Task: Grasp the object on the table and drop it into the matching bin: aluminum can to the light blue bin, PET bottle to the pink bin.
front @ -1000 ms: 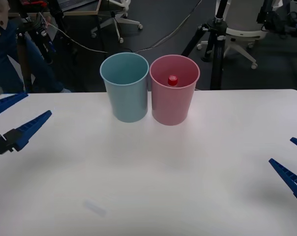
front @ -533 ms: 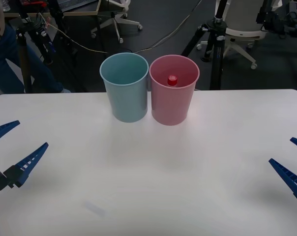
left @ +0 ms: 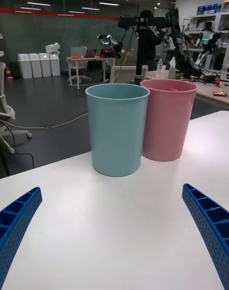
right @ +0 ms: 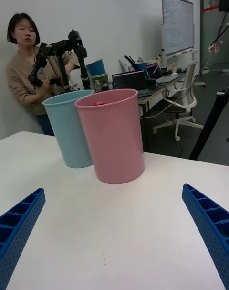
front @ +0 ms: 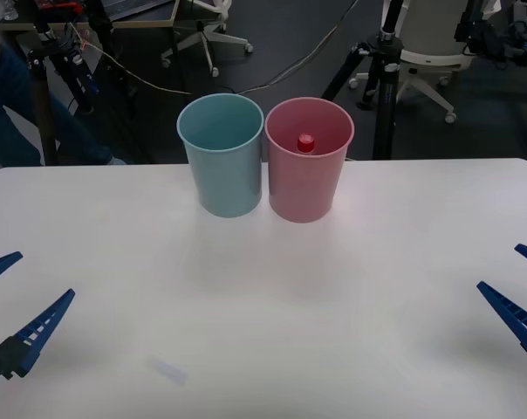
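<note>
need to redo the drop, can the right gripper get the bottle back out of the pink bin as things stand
Probably not easily. The bottle stands deep inside the pink bin, with just its red cap visible below the rim. The open right gripper sits low at the table edge, and the bin walls block any side approach; only from above.

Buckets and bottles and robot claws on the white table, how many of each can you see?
Buckets: 2, the light blue bin and the pink bin.
Bottles: 1, the PET bottle, just its red cap showing inside the pink bin.
Claws: 2, the left gripper and the right gripper, both open and empty.
Total: 5.
</note>
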Action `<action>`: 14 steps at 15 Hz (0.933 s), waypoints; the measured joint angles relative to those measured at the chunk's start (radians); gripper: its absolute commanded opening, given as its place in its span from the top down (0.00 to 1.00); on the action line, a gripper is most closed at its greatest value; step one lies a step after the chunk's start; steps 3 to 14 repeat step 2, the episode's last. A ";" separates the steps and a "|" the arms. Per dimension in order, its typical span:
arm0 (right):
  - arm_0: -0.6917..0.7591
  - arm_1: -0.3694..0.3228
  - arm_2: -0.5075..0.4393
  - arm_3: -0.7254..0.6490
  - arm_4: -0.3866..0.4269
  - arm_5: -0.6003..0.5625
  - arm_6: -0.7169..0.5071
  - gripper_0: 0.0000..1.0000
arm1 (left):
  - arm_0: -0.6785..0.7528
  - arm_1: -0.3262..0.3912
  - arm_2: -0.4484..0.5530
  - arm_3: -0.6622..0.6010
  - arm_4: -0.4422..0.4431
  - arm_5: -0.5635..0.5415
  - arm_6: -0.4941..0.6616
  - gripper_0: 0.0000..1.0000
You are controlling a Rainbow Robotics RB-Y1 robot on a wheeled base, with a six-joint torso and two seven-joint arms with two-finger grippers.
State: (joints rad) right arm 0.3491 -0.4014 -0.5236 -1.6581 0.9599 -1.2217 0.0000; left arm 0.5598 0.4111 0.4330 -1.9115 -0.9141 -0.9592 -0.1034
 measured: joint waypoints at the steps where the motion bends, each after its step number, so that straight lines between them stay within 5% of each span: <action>1: 0.000 0.000 0.000 0.000 0.000 0.000 0.000 0.00 | 0.004 0.000 0.000 0.000 0.001 0.000 -0.001 0.00; 14: 0.000 0.000 0.000 0.000 0.000 0.000 0.000 0.00 | 0.005 0.000 0.000 0.000 0.001 0.000 -0.001 0.00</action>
